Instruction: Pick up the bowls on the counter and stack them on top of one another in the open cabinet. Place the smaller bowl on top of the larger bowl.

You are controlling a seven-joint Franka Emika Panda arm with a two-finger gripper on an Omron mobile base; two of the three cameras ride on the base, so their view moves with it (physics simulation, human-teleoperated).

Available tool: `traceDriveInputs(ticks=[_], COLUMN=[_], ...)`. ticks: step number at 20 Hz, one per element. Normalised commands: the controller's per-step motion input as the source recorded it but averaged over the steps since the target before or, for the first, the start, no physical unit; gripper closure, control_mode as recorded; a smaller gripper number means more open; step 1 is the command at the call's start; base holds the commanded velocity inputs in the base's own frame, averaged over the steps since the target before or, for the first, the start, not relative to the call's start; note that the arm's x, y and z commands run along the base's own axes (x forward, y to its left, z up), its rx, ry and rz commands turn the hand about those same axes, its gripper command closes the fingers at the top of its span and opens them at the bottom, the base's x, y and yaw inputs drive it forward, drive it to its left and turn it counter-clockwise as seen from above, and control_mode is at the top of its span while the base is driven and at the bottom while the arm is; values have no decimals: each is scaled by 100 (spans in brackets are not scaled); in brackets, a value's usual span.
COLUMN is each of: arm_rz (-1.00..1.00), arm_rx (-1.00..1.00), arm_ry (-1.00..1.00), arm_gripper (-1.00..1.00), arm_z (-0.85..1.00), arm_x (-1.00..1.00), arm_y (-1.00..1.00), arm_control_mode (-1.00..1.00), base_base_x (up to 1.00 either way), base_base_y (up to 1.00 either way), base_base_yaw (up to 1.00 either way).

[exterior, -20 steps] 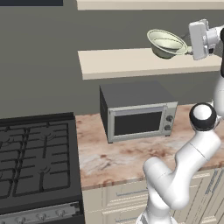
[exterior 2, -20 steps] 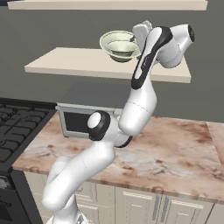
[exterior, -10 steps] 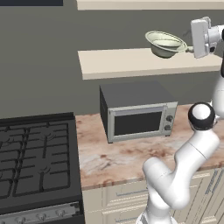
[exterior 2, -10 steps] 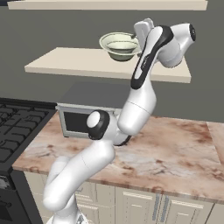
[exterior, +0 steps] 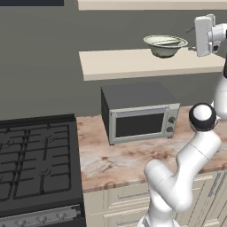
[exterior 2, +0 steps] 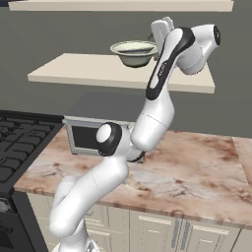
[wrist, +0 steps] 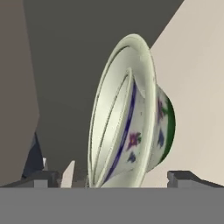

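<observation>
I see the two bowls nested, the smaller bowl (wrist: 120,131) sitting inside the larger bowl (exterior: 164,46), on the lower shelf board (exterior: 133,64) of the open cabinet (exterior 2: 118,74), above the microwave (exterior: 139,115). My tool (exterior: 191,37) is level with the stack at its right side. Its fingers straddle the rim in the hand view; I cannot tell whether they clamp it. Tabletop (exterior 2: 197,167) lies below.

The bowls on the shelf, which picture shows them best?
The hand view: up close, the smaller bowl nests inside the larger bowl, whose painted flowers show. Both base views show them far off as one stack on the shelf, beside the gripper.
</observation>
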Motion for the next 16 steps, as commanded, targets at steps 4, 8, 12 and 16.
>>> traceDriveInputs(ticks=[4, 8, 12, 16], arm_rz=[0, 0, 0, 0], arm_rx=[0, 0, 3, 3], arm_ry=[0, 0, 0, 0], arm_gripper=[-100, -100, -100, -100], arm_z=[0, -2, -1, 3], arm_x=[-1, -3, -18, -24], arm_y=[-2, -3, -14, -25], arm_control_mode=[-100, -100, -100, -100], base_base_x=[0, 0, 0, 0], base_base_y=[0, 0, 0, 0], base_base_yaw=[0, 0, 0, 0])
